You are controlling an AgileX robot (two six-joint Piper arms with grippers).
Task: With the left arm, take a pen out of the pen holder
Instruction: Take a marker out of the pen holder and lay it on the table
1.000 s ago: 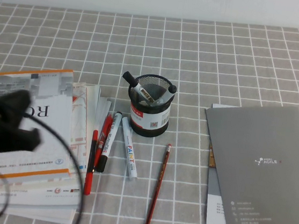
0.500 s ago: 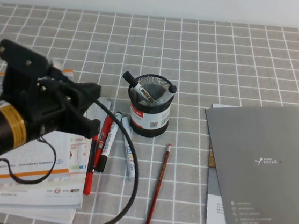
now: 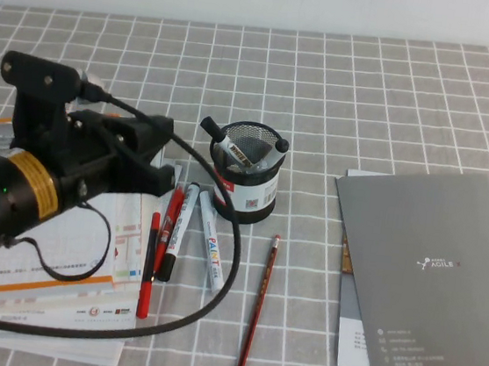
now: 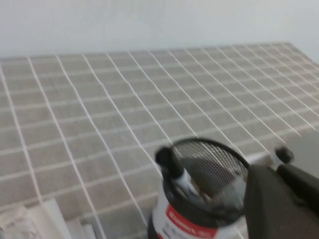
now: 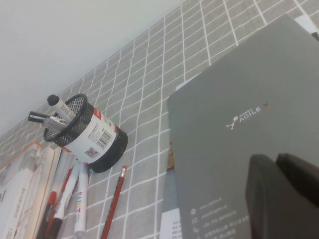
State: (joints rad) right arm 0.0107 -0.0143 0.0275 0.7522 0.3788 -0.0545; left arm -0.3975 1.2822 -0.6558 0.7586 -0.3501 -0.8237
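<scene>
On the checked tablecloth (image 3: 367, 117) a black mesh pen holder (image 3: 243, 196) stands upright near the middle. Two pens are in it: one with a black cap (image 3: 223, 142) leans out to the left and the other (image 3: 270, 155) leans to the right. The left gripper (image 3: 162, 131) hangs over the inner edge of a stack of papers (image 3: 69, 251), just left of the holder and pointing at it without touching it. Its fingers are pressed together and hold nothing. In front of the holder lie two red pens (image 3: 148, 265), two white markers (image 3: 211, 245) and, a little to the right, a red pencil (image 3: 259, 304). A grey booklet (image 3: 420, 269) lies flat on the right side of the table. The right gripper (image 5: 281, 199) appears only in its own wrist view, close to that booklet, with its fingers together and empty.
</scene>
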